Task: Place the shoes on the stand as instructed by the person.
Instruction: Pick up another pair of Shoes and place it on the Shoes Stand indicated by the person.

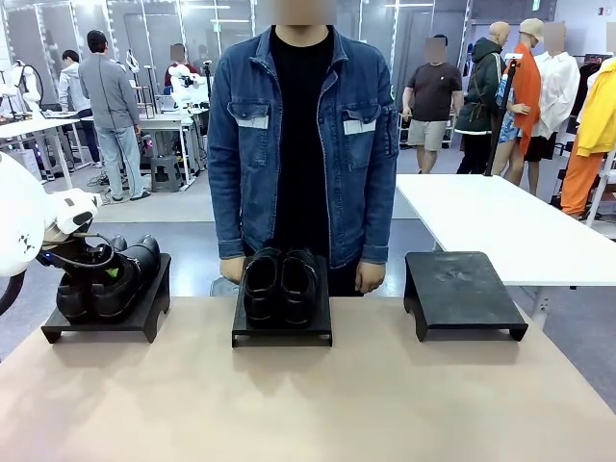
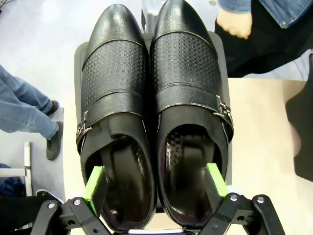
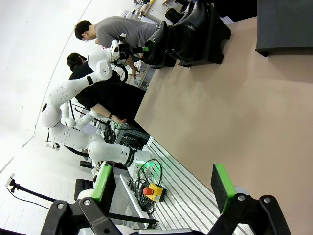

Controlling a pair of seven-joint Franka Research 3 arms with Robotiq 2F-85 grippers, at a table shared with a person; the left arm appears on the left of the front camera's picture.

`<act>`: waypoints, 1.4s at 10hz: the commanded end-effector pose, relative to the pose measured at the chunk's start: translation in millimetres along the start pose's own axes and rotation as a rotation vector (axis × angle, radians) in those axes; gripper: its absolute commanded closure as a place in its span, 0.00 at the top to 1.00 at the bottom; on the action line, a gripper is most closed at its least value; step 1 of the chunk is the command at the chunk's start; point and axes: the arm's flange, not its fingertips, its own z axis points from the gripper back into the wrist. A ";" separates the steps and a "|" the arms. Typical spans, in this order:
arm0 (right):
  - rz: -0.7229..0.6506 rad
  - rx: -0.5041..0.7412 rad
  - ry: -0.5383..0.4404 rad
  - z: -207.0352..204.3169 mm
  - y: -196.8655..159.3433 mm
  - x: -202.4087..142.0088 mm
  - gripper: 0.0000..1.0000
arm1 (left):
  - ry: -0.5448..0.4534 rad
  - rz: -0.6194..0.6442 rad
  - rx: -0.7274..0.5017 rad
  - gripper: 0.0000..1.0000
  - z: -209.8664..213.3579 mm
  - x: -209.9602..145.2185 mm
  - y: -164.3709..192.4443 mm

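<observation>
glossy black shoes (image 2: 154,112), blue denim jacket (image 1: 300,144)

Two pairs of glossy black shoes (image 1: 280,285) (image 1: 108,274), each side by side atop a low black stand (image 1: 282,327) (image 1: 101,322)

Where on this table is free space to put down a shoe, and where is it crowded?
The right stand has a bare top. The wide tan table strip in front of all three stands is bare too. The middle stand is full with one pair of shoes. The left stand is crowded: a second pair sits there, with the open left pincer at the shoes' openings.
</observation>
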 end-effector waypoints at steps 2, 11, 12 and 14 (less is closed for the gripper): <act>0.017 0.009 -0.002 1.7 1.2 -0.6 1.00 | -0.012 0.010 0.002 1.00 -1.8 4.1 1.4; 0.017 0.009 -0.002 1.7 1.2 -0.6 1.00 | 0.129 0.032 -0.573 1.00 150.5 -95.4 112.6; 0.017 0.009 -0.002 1.7 1.2 -0.6 1.00 | 0.136 0.051 -0.673 1.00 155.8 -118.9 133.0; 0.017 0.009 -0.002 1.7 1.2 -0.6 1.00 | 0.171 0.091 -0.956 1.00 157.0 -167.6 164.8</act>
